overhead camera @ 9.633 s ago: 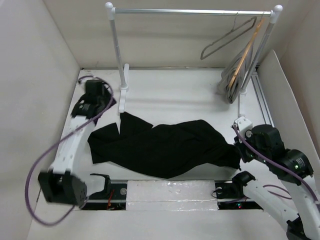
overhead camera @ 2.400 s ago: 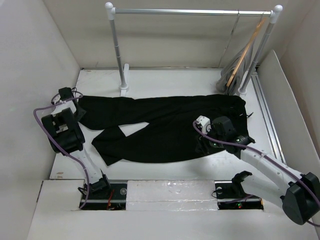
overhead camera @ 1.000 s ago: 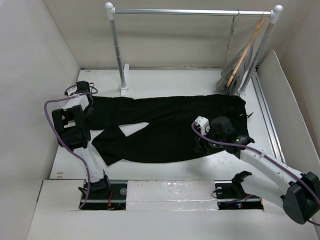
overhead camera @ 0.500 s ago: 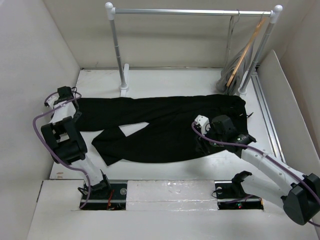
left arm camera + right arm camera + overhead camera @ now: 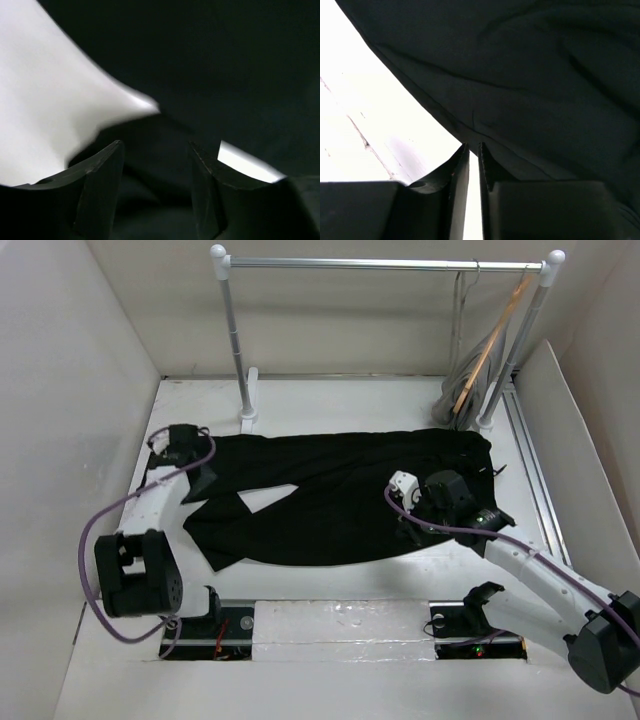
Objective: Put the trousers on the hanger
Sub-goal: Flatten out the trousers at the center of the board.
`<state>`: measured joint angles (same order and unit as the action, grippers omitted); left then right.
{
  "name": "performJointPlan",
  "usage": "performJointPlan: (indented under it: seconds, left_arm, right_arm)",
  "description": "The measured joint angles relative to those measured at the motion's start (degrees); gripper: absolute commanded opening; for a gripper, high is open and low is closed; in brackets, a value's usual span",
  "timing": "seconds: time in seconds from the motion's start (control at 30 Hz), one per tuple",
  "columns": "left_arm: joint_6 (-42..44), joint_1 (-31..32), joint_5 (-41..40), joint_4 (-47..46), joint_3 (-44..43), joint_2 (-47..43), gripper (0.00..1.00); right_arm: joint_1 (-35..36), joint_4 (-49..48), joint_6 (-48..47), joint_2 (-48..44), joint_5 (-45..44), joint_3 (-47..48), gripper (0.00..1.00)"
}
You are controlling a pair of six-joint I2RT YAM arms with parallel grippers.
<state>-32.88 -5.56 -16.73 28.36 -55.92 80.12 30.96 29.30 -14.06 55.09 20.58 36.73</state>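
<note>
The black trousers (image 5: 340,490) lie spread flat across the table, waist at the right, two legs running left. My left gripper (image 5: 198,480) hovers over the left end of the legs; in the left wrist view its fingers stand apart (image 5: 155,146) above black cloth (image 5: 225,65), with nothing held. My right gripper (image 5: 405,525) sits at the trousers' near edge by the waist; its fingers are closed to a thin slit (image 5: 474,146), tips hovering above the cloth's hem (image 5: 520,100). The grey hanger (image 5: 458,320) hangs edge-on from the rail at the far right.
A metal clothes rail (image 5: 380,262) on two white posts spans the back. A light brown wooden hanger (image 5: 492,340) hangs beside the grey one. White walls enclose the table on the left, back and right. Bare white table (image 5: 340,405) lies behind the trousers.
My left arm has swung from the left wall inward, and its gripper now sits over the left end of the trouser legs. The right arm has moved too, and the trousers have gone from bunched to spread flat.
</note>
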Motion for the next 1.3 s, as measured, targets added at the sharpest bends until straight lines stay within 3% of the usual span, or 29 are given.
performJointPlan:
  seconds: [0.07,0.17,0.33,0.5,0.6,0.67,0.87,1.0,1.13,1.3]
  left_arm:
    - [-1.0,3.3,2.0,0.4,4.3,-3.6,0.51]
    - [-2.7,3.1,2.8,3.3,8.3,-6.0,0.55]
    - [-4.2,2.6,2.8,4.2,8.4,-5.4,0.58]
    - [-4.8,2.6,2.4,3.5,8.4,0.2,0.52]
    - [-5.4,2.6,1.4,2.1,8.6,4.7,0.31]
    - [-6.3,2.4,1.2,1.2,8.5,6.6,0.00]
    - [-8.2,2.5,-0.2,2.3,8.6,4.5,0.00]
    - [-10.1,2.5,-0.4,8.7,7.7,-6.6,0.00]
    - [-12.0,2.5,-0.3,17.4,0.3,-16.9,0.00]
    - [-13.7,2.5,-0.4,26.7,-13.7,-19.9,0.03]
  right_arm:
    - [0.1,0.0,-0.2,0.0,0.2,0.0,0.34]
    - [0.3,0.0,-0.4,0.0,0.9,0.0,0.40]
    - [0.6,0.1,-0.6,-0.8,1.1,0.0,0.43]
    - [0.7,0.3,-0.6,-1.6,1.1,0.3,0.44]
    - [0.7,0.4,-0.6,-1.9,1.1,0.9,0.44]
    - [0.7,0.4,-0.6,-2.2,1.1,1.2,0.44]
    - [1.3,0.5,-0.6,-3.2,1.7,1.3,0.44]
    - [1.4,0.3,-0.6,-3.5,2.2,1.3,0.44]
    - [1.4,-0.2,-0.8,-2.6,2.4,1.3,0.44]
    - [1.4,-1.5,-1.3,-0.2,3.7,1.3,0.44]
